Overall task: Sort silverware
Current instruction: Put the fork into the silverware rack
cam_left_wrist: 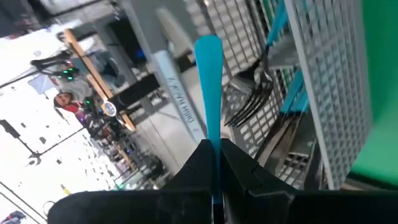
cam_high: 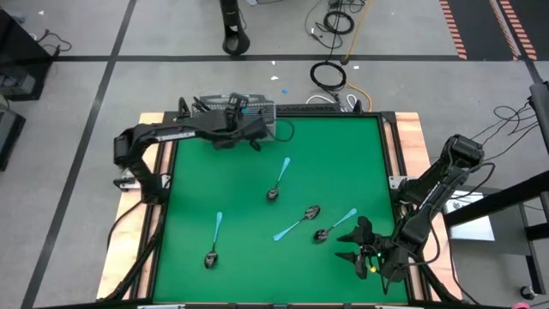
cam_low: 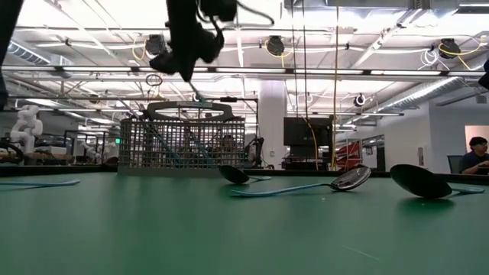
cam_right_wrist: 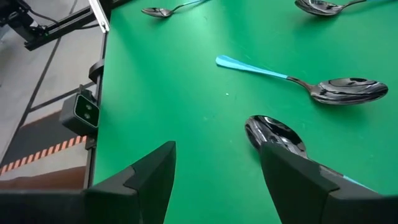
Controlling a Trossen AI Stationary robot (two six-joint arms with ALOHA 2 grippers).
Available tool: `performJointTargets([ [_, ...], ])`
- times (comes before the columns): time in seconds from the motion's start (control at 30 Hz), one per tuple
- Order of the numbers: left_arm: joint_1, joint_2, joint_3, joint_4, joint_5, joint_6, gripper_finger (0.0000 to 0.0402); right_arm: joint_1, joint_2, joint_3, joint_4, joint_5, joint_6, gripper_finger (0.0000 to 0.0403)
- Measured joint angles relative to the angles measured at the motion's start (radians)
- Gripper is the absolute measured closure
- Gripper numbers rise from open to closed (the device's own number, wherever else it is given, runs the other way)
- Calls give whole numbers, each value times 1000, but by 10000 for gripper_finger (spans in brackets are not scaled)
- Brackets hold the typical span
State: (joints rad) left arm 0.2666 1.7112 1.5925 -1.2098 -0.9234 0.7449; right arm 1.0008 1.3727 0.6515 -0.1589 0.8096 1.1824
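Observation:
My left gripper hangs above the table's far edge beside the grey wire-mesh basket, shut on a piece of silverware with a light blue handle. Its head is hidden behind the fingers. Forks and blue handles stand inside the basket. Several blue-handled spoons lie flat on the green mat: one in the middle, one near left, two near right. My right gripper stands open at the near right, just short of a spoon bowl. My left gripper pinches the blue handle between its two fingers. The handle runs along the fingers, and its free end sticks out well past the fingertips toward the basket. The piece is lifted clear of the table, slanting down over the basket's rim.
The basket stands at the mat's far edge, left of centre. Wooden borders and rails run along the table's left and right sides. The mat's far right part is bare green. A person sits beyond the table at the right.

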Motion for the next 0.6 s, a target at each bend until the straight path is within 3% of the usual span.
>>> performJointTargets([
  [0.43,77,210,0,49,40,249,394,0,0,0,-6,1,-65,179],
  [0.6,77,257,1,53,113,328,394,0,0,0,-21,1,-69,179],
])
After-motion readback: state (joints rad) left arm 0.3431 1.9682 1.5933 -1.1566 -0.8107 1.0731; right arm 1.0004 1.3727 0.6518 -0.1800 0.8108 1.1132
